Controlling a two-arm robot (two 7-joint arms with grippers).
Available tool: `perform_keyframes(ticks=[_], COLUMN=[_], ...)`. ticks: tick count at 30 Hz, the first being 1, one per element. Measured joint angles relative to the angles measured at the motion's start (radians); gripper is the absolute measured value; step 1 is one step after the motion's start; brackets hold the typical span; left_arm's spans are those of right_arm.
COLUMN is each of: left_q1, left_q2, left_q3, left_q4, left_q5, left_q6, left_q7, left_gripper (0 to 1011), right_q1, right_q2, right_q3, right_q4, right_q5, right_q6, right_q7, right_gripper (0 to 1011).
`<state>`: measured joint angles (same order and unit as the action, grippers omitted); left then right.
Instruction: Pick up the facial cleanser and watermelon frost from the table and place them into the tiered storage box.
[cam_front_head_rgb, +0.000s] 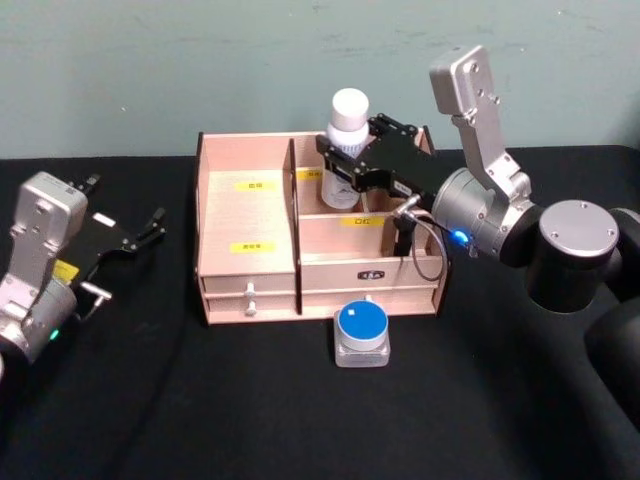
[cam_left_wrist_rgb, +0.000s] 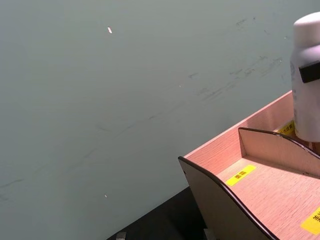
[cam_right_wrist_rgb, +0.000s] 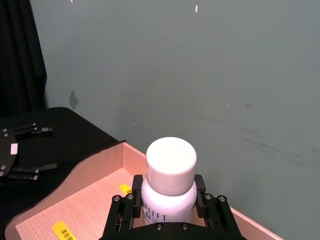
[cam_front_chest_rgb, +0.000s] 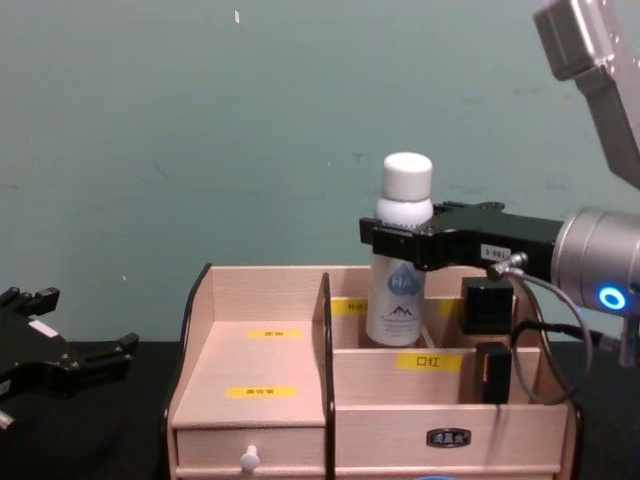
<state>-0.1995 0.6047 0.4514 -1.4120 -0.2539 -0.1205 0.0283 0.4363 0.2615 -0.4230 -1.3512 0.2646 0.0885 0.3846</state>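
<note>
The facial cleanser (cam_front_head_rgb: 349, 112), a white bottle with a white cap, stands upright with its lower part inside the back right compartment of the tiered storage box (cam_front_head_rgb: 245, 215). My right gripper (cam_front_head_rgb: 350, 165) is shut on the bottle's shoulder (cam_front_chest_rgb: 404, 260), also seen from behind (cam_right_wrist_rgb: 170, 170). Whether the bottle rests on the compartment floor is hidden. The watermelon frost (cam_front_head_rgb: 361, 335), a small clear jar with a blue lid, sits on the table just in front of the box's drawers. My left gripper (cam_front_head_rgb: 140, 235) is open and parked left of the box.
The black table ends at a grey-green wall close behind the box (cam_front_chest_rgb: 260, 300). The box's curved dark-edged side (cam_left_wrist_rgb: 220, 205) and dividers rise around the compartments. A cable loops from my right wrist over the box's front right part (cam_front_head_rgb: 430, 250).
</note>
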Motion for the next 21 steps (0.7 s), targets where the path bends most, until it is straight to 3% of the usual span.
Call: perform_keyframes(ticks=[21], left_q1=[0.0], left_q2=[0.0], left_q3=[0.0], left_q4=[0.0], left_q5=[0.0], left_q6=[0.0], left_q7=[0.0], left_gripper=[1001], right_q1=[-0.007], right_q2=[-0.008], right_q3=[-0.01], right_q4=[0.075], right_q5=[-0.002], right_q6=[0.003], right_q7=[0.019], right_gripper=[602])
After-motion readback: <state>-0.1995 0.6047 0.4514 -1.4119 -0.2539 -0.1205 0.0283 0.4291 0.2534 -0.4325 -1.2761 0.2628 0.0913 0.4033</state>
